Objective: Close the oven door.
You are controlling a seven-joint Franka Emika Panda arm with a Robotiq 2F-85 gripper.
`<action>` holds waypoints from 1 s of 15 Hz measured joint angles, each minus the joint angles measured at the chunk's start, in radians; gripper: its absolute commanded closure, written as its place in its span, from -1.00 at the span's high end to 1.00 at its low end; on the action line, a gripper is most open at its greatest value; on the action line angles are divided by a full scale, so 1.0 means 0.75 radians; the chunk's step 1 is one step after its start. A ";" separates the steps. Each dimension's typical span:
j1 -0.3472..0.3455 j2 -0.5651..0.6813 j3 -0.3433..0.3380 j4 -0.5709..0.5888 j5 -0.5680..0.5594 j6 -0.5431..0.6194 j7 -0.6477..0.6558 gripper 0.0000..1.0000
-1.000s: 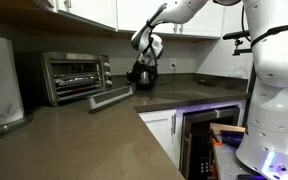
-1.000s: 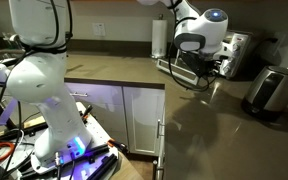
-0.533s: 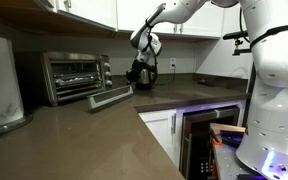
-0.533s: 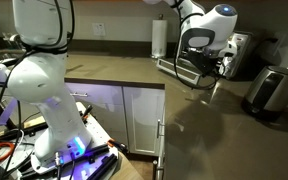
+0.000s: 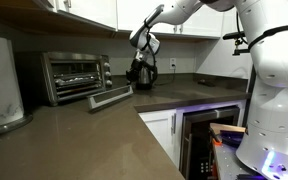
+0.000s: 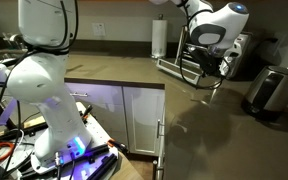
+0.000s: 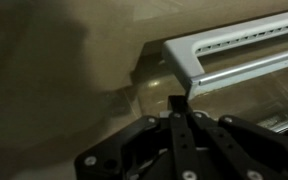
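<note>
We count one toaster oven (image 5: pixel 72 75) on the countertop (image 5: pixel 94 140), with one oven door (image 5: pixel 110 96). The door hangs open, dropped nearly flat at about 4 o'clock from the oven's mouth, just above the counter. In the wrist view the oven door (image 7: pixel 246 45) shows one pale frame corner and one long bar handle (image 7: pixel 252 72) running off toward 2 o'clock.

There is one arm and one gripper (image 5: pixel 144 73). In that exterior view it hangs at about 12 o'clock from the door's free end, close beside it; we cannot tell whether they touch. In the wrist view the gripper (image 7: pixel 179 103) has its two fingers (image 7: pixel 172 118) drawn together to a narrow point, with nothing between them. The door's corner sits just past their tip at 12 o'clock.

In an exterior view the gripper (image 6: pixel 217 68) hangs over the far end of the open oven door (image 6: pixel 180 64). There we also count one paper towel roll (image 6: pixel 159 40) upright at 10 o'clock from the door, and one silvery kettle (image 6: pixel 272 90) at 4 o'clock, well apart. One dark built-in appliance (image 5: pixel 209 138) sits under the counter.
</note>
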 measured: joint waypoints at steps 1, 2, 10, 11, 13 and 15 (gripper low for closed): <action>-0.007 0.006 0.000 0.018 0.005 -0.028 0.000 -1.00; -0.015 0.011 0.002 0.034 0.013 -0.053 0.000 -1.00; -0.055 0.017 -0.002 0.060 0.170 -0.132 -0.001 -1.00; -0.055 0.017 -0.004 0.057 0.187 -0.132 -0.001 -1.00; -0.057 0.017 -0.009 0.048 0.221 -0.132 -0.002 -1.00; -0.060 0.016 -0.013 0.039 0.265 -0.133 -0.006 -1.00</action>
